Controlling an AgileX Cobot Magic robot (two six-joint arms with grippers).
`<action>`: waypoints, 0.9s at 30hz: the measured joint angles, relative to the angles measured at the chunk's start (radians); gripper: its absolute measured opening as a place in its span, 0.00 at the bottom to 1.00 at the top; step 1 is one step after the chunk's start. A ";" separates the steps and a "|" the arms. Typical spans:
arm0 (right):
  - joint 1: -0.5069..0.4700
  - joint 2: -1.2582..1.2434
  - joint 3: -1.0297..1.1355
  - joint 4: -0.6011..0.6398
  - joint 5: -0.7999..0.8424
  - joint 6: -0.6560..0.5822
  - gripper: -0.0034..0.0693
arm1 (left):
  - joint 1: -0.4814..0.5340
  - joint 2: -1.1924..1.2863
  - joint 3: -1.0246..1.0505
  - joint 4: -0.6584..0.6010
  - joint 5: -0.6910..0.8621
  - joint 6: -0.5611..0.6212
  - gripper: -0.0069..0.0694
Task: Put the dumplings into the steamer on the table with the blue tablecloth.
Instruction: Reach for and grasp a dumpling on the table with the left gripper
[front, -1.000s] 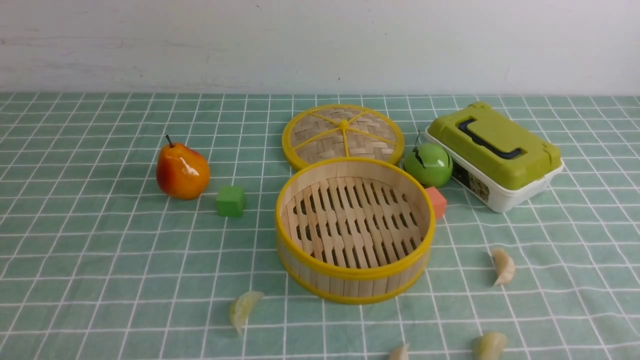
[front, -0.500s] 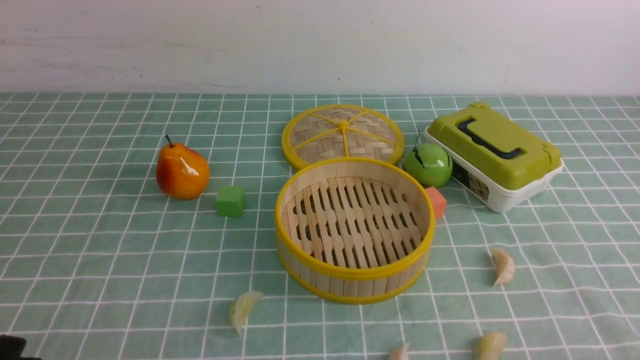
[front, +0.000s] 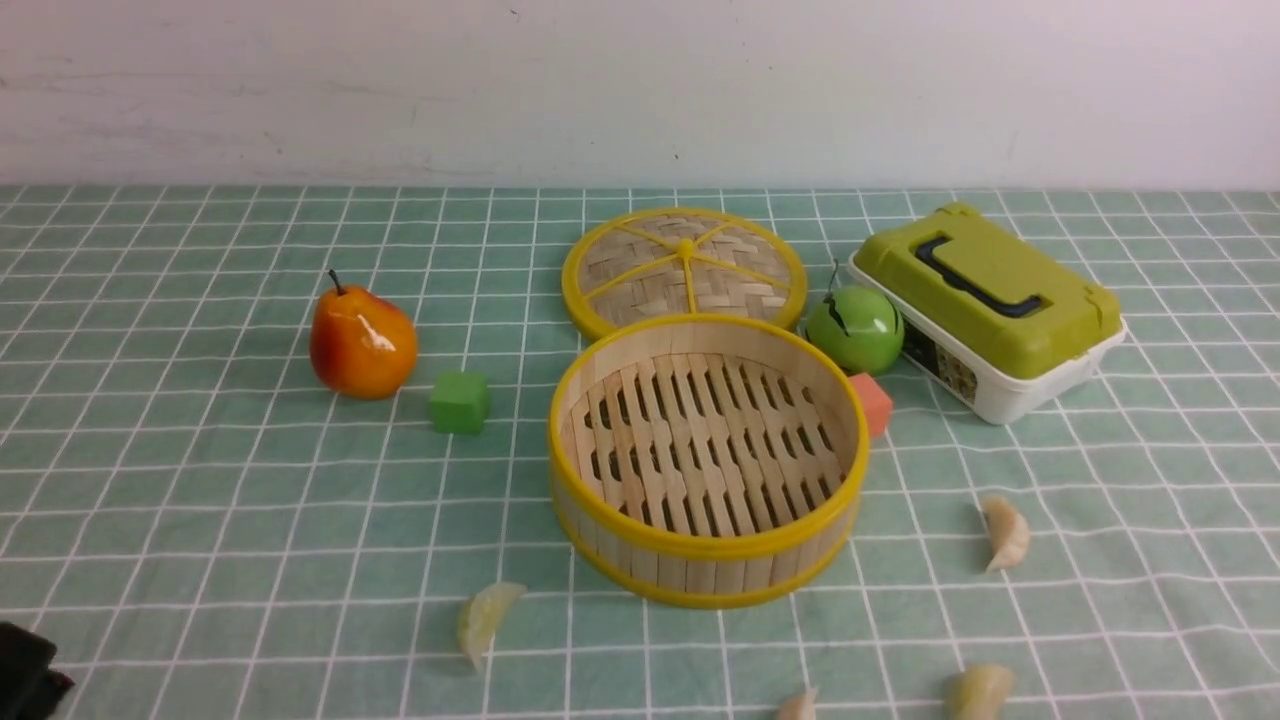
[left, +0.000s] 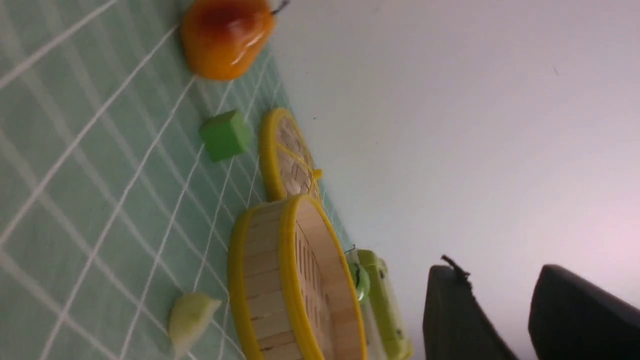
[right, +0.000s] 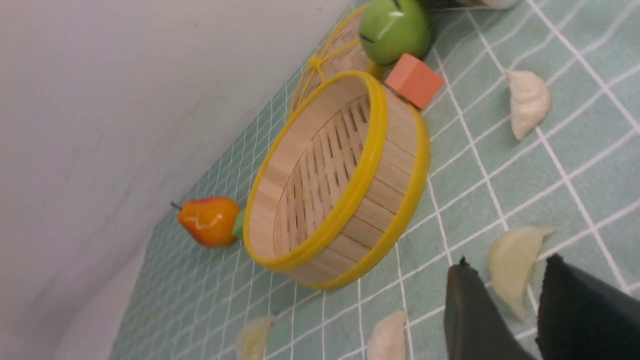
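The steamer (front: 700, 565) stands mid-table on the blue tablecloth (front: 200, 500), nothing on its slatted floor. Several dumplings lie on the cloth in front of it: one front-left (front: 487, 615), one to the right (front: 1005, 533), two at the near edge (front: 980, 690) (front: 800, 705). My right gripper (right: 507, 262) is open above the cloth, and a pale green dumpling (right: 515, 255) shows in the gap beyond its fingertips, untouched. My left gripper (left: 495, 270) is open and holds nothing, with the steamer (left: 260, 280) and a dumpling (left: 190, 317) off to its side. A dark part of the left arm (front: 25, 670) shows at the front view's near-left corner.
Behind the steamer lies its flat woven lid (front: 685, 270). An orange pear (front: 363, 340) and a green cube (front: 460, 402) sit to the left. A green apple (front: 855, 328), an orange cube (front: 873, 402) and a green-lidded box (front: 985, 310) sit to the right.
A dark part of my left arm has come up into the near-left corner of the front view. The steamer and dumplings have not moved.
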 joint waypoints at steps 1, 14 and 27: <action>0.000 0.050 -0.048 -0.021 0.016 -0.039 0.23 | 0.000 0.037 -0.057 0.035 0.053 0.073 0.34; 0.079 0.773 -0.692 -0.315 0.513 -0.390 0.02 | -0.073 0.634 -0.551 0.566 0.534 0.214 0.07; 0.446 0.988 -0.732 -0.491 0.536 -0.393 0.03 | -0.443 1.269 -0.846 0.759 0.689 0.160 0.23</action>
